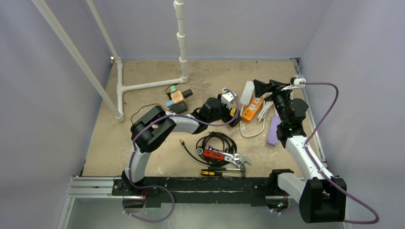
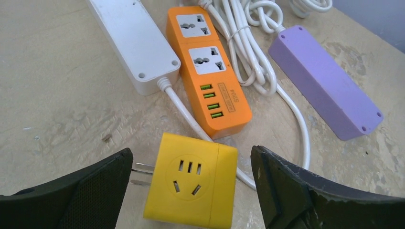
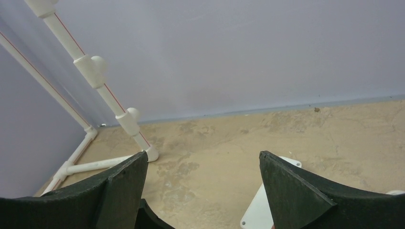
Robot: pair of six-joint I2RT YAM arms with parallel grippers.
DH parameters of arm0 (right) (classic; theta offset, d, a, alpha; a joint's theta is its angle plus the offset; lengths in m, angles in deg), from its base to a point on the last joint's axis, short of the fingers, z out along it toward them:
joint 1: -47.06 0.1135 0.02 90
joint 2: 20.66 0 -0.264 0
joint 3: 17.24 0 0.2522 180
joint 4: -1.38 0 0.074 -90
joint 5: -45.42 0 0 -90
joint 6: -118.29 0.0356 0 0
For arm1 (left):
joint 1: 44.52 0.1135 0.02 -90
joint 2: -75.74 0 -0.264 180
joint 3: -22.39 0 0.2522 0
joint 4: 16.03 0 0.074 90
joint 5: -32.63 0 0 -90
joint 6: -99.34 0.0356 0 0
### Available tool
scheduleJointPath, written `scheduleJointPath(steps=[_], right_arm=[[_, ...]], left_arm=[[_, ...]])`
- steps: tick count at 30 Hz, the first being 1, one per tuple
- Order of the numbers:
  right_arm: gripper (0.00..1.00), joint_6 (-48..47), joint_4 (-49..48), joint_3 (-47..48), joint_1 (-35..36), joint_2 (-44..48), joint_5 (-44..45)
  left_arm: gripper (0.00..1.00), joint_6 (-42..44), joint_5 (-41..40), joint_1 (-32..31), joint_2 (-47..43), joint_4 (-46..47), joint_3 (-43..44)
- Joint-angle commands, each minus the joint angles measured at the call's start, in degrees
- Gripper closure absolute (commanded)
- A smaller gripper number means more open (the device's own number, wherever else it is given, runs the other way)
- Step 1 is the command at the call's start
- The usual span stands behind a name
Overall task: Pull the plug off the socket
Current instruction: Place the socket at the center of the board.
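Yellow plastic cube-shaped plug adapter [image 2: 191, 186] lies loose on the sandy bench [image 2: 62, 95], just beside the orange rectangular socket strip [image 2: 208, 67], between the left pincer's [image 2: 191, 157] spread fingers. The right pincer [image 3: 203, 160] gapes too, holding nothing.

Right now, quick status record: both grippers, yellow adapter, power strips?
yellow adapter: on table, prongs bare, plugged into nothing
left gripper: open, straddling yellow adapter, not clamped
right gripper: open, empty, facing the wall
orange power strip: both sockets empty
white power strip: beside orange one, left
purple power strip: apart, right of the white cable
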Motion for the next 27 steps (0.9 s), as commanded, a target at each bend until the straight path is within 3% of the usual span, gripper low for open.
scheduleJointPath(steps=[1,7,13,21,27], right_arm=[[0.11,-0.8,-1.11,0.51,0.09,0.05,-0.23],[0.11,-0.72,-0.74,0.47,0.09,0.74,-0.03],[0.1,-0.45,-0.02,0.73,0.09,1.28,-0.87],[0.06,-0.63,-0.5,0.79,0.09,0.69,-1.74],[0.07,-0.03,-0.21,0.7,0.06,-0.04,-2.15]], left_arm=[[0.06,-0.07,-2.62,0.05,-1.62,-0.27,1.35],[0.01,1.76,-6.12,0.1,-8.96,-1.79,0.42],[0.01,1.8,-15.85,1.63,-21.36,-14.58,0.69],[0.01,-8.13,-20.27,17.68,-34.9,-28.93,-5.25],[0.01,-11.88,-16.77,28.0,-35.96,-29.9,-9.85]])
